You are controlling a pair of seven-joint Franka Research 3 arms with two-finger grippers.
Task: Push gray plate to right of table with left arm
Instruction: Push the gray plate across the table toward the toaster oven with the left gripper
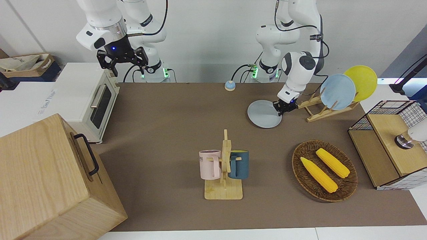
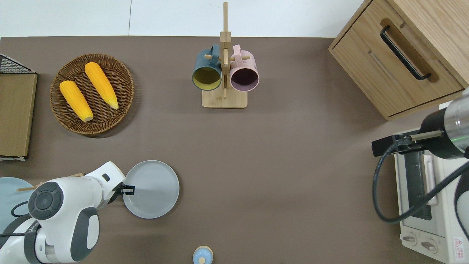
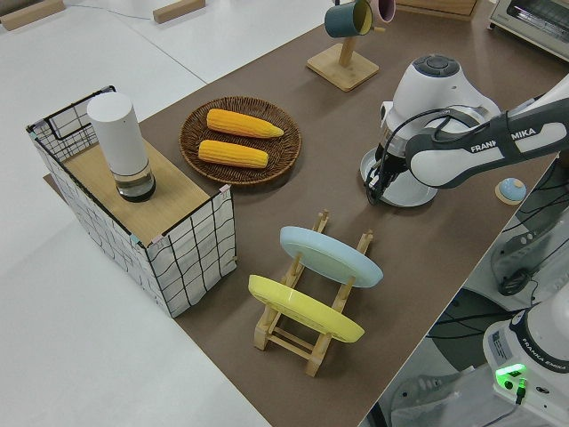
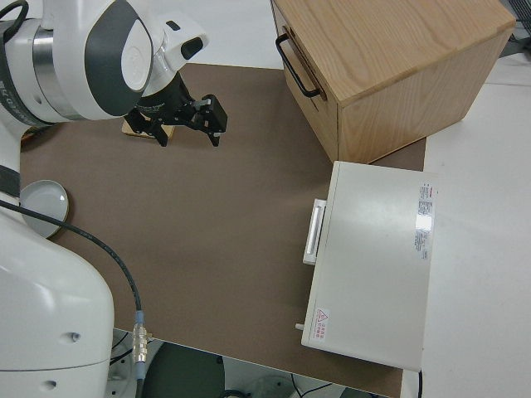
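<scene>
Overhead view: gray plate lies flat on the desk toward the left arm's end, nearer the robots than the wicker basket. Left hand sits low at the plate's rim on that end; its fingers are shut on the rim. Right hand open, arm parked.

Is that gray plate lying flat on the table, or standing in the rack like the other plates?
Flat. The gray plate lies on the table, rim up and empty, beside the wooden rack; the left claw is at its edge.
</scene>
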